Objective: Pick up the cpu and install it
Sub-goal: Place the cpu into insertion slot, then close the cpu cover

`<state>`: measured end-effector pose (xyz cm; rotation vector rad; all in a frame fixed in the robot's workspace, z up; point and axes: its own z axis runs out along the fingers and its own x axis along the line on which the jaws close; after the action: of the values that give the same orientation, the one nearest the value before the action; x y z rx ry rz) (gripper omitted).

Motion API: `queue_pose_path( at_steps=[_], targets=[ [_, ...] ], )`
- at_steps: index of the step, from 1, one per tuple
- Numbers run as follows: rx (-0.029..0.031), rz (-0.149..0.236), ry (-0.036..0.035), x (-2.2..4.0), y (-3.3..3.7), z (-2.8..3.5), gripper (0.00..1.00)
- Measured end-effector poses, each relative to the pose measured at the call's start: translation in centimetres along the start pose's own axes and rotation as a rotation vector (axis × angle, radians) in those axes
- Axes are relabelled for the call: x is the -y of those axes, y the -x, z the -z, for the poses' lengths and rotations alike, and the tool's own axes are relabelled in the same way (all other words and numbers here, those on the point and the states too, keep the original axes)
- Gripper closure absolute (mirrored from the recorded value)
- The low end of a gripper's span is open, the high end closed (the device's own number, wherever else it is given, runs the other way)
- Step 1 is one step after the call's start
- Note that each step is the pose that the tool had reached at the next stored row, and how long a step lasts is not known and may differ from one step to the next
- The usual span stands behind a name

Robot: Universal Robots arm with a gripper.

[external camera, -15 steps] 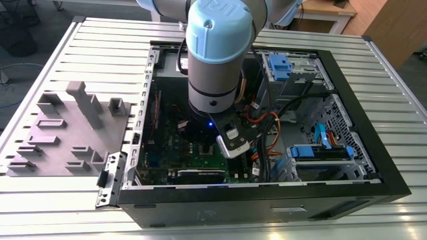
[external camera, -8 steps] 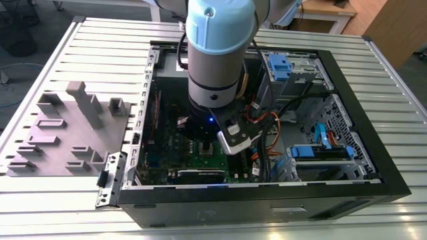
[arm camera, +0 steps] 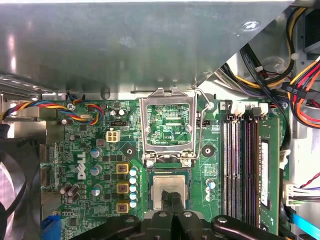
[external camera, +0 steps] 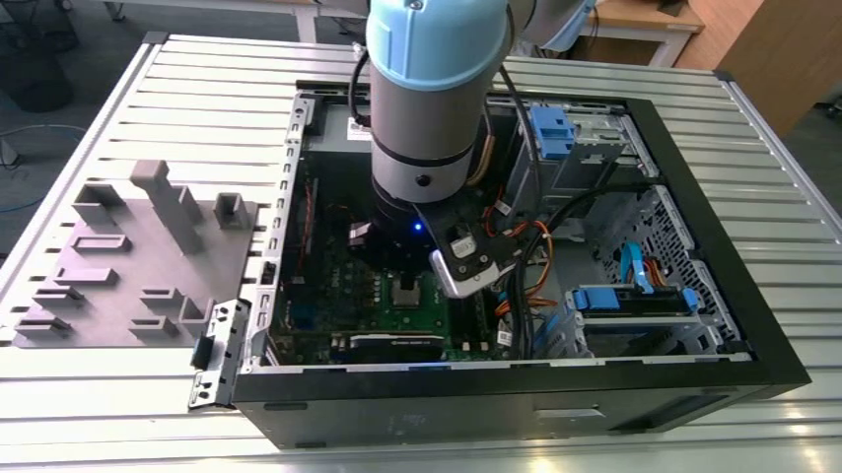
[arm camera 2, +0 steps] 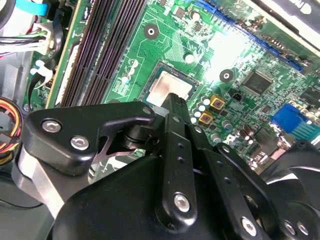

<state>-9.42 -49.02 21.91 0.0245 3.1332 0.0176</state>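
Observation:
The cpu (arm camera: 169, 189), a small silvery square chip, lies flat in its socket on the green motherboard (arm camera: 95, 150) inside the open computer case (external camera: 711, 246). The socket's metal lid (arm camera: 167, 122) stands swung up beyond it. My gripper (arm camera: 173, 199) hangs right over the chip's near edge, its two black fingers pressed together and much narrower than the chip. In the second wrist view one black finger (arm camera 2: 176, 107) reaches to the edge of the cpu (arm camera 2: 170, 86). Contact with the chip cannot be judged.
Long black memory slots (arm camera: 242, 165) run beside the socket, with bundled cables (arm camera: 300, 85) behind them. A black fan (arm camera: 15, 190) sits on the other side. The exterior view's left holds a grey moulded fixture (external camera: 132, 256) on the slatted table.

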Motion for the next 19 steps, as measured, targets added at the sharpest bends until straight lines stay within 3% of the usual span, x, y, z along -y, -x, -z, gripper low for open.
queue_pose_path(
  at_steps=[11, 19],
  targets=[
    [-0.0001, 0.000, -0.0002, 0.01, 0.06, 0.05, 0.89],
    [0.0000, 0.000, -0.0001, -0.01, 0.70, 0.04, 0.89]
  ],
)
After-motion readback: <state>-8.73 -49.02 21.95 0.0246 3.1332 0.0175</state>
